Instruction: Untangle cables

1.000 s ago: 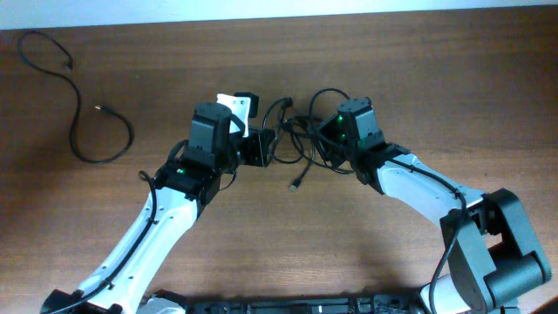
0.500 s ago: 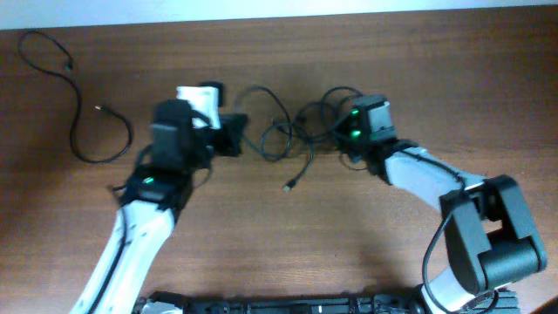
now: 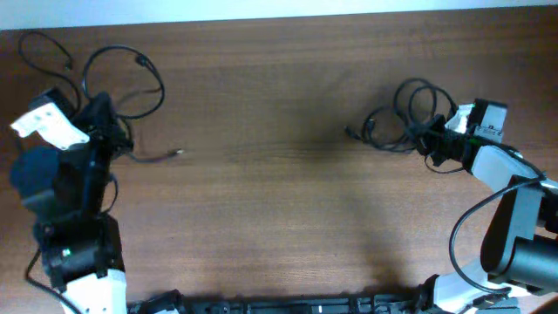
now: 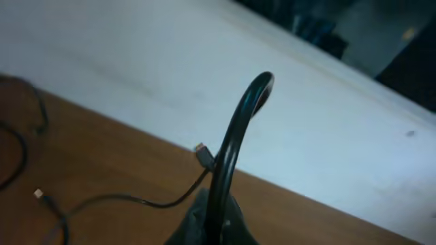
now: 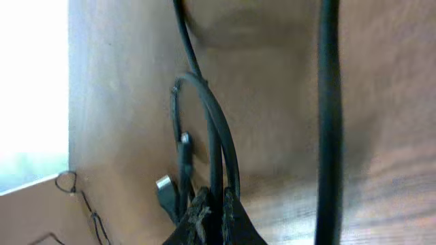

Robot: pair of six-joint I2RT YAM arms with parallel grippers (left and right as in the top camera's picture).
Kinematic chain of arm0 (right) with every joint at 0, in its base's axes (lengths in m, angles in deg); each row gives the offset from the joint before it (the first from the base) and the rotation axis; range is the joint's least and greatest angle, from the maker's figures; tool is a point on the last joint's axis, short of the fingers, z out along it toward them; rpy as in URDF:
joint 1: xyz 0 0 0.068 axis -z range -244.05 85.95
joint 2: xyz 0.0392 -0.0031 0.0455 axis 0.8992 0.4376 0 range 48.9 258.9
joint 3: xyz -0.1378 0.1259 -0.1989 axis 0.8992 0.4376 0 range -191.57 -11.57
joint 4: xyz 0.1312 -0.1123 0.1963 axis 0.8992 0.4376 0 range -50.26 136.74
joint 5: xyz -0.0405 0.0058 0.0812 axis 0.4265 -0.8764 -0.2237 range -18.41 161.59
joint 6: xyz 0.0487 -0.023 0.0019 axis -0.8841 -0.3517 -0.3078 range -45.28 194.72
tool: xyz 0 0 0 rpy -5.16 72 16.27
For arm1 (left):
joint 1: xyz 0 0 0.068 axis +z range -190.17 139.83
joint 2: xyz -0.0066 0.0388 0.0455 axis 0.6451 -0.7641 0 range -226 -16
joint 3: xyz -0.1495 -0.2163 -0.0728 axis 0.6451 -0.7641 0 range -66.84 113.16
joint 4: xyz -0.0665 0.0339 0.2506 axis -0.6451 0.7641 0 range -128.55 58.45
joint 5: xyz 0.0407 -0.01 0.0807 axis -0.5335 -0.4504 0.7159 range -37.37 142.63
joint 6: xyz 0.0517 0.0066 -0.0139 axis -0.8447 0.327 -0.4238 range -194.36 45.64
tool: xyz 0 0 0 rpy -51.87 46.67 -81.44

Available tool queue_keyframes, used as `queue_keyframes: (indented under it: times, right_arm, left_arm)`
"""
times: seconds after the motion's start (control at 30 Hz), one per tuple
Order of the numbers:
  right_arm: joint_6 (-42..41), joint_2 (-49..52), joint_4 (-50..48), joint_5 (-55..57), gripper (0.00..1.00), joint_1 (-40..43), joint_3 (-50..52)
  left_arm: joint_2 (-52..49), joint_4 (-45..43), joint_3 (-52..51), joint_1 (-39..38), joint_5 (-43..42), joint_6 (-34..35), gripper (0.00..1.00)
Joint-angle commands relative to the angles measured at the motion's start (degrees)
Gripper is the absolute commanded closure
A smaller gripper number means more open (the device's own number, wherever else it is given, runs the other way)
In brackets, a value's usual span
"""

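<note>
Three lots of thin black cable are on or above the brown worktop [image 3: 279, 201], and two arms work them from opposite ends. By the left edge, the left gripper [image 3: 103, 122] is pinched tight on one looped cable [image 3: 162, 87]. Its loop arches toward the far edge, and one of its plug ends [image 3: 178, 153] trails out onto the wood. A second, loose cable [image 3: 39, 35] curls in the far-left corner, touched by nothing. Near the right edge, the right gripper [image 3: 433, 144] is clamped narrow on a knotted bundle [image 3: 403, 113] of overlapping loops. I cannot count the cords in that tangle. The right wrist view shows strands passing between the closed fingers, with a small plug [image 5: 163, 186] just beside them. The held loop and the bundle sit well apart, with bare wood between them.
</note>
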Motion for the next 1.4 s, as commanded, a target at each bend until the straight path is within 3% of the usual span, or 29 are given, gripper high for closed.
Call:
queue_keyframes:
  times: [0.0,0.1,0.17,0.27,0.37,0.5,0.63,0.67,0.73,0.77,0.87,1.1,1.37]
  right_arm:
    - [1.51,-0.92,5.29,-1.09,0.96,-2.69,-0.31]
    - [1.49,-0.90,11.91,3.91,0.93,-6.99,-0.31]
    - [1.51,-0.90,13.62,6.93,0.88,-9.81,-0.31]
    - [1.46,-0.90,13.68,7.10,0.66,-12.70,-0.31]
    - [1.46,-0.90,13.70,8.83,0.56,-14.84,-0.31]
    - [1.46,-0.90,13.70,9.07,0.32,-15.80,-0.31]
    - [1.46,-0.90,13.66,11.56,0.19,-15.80,-0.31]
    - [1.46,-0.90,13.66,11.58,0.10,-15.80,-0.31]
    - [1.46,-0.90,13.68,11.58,0.02,-15.80,-0.31]
    - [1.46,-0.90,13.68,11.56,0.01,-15.80,-0.31]
    - [1.46,-0.90,13.68,11.58,0.01,-15.80,-0.31]
    - [1.46,-0.90,13.66,11.58,0.01,-15.80,-0.31]
    - [1.46,-0.90,13.66,11.58,0.01,-15.76,-0.31]
  left_arm:
    - [2.25,-0.33,0.72,0.13,-4.26,0.76,1.00]
    - [4.13,-0.11,0.74,0.15,0.09,-0.15,1.00]
    - [5.42,1.22,0.83,0.15,12.28,-0.15,1.00]
    - [6.51,2.10,1.09,0.15,32.30,-0.17,1.00]
    - [6.45,1.44,1.11,0.15,53.99,-0.17,1.00]
    - [5.20,-6.40,1.11,1.75,70.18,-0.15,1.00]
    - [-1.40,-3.72,1.11,8.48,71.25,-0.11,1.00]
    - [-3.82,-1.51,1.11,9.38,71.23,-0.04,1.00]
    - [-8.87,1.97,1.11,10.99,71.08,5.18,1.00]
    - [-12.94,3.39,1.11,12.74,68.67,8.48,1.00]
    - [-23.47,3.54,1.11,17.59,59.10,9.62,1.00]
    - [-44.96,2.16,1.09,23.91,49.57,11.54,1.00]
    - [-47.04,0.59,1.11,24.13,44.59,11.78,1.00]
